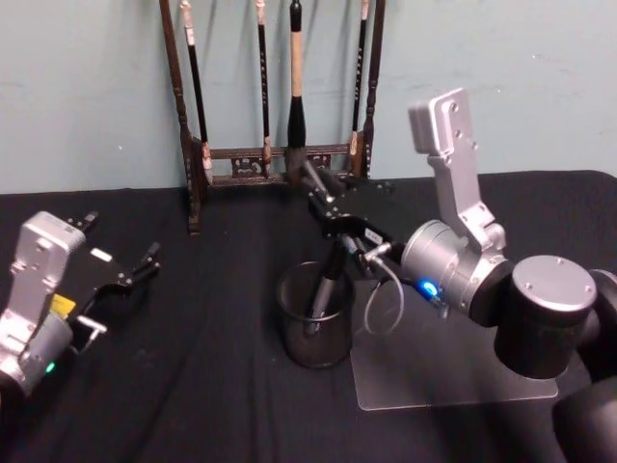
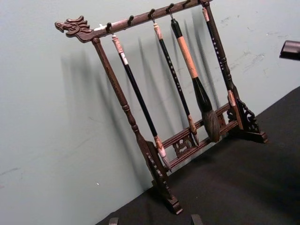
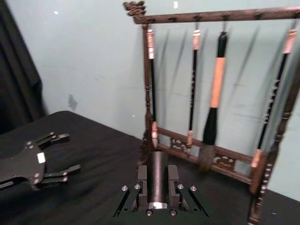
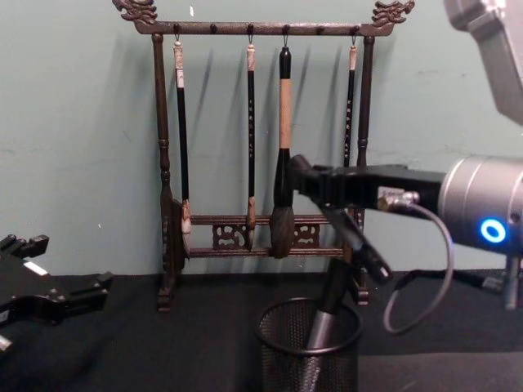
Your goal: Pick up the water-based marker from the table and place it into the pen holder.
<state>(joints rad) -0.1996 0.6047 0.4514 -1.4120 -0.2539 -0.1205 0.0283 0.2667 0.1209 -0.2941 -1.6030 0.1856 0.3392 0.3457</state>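
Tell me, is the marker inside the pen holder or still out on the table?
Inside: the marker leans in the pen holder, upper end between the right gripper fingers.

Silver right arm reaches forward and leftward, its black right gripper (image 1: 333, 253) clamped shut; black left gripper (image 1: 123, 277) rests spread, parked left

Silver arms, black joints, blue indicator light, looping grey cable.
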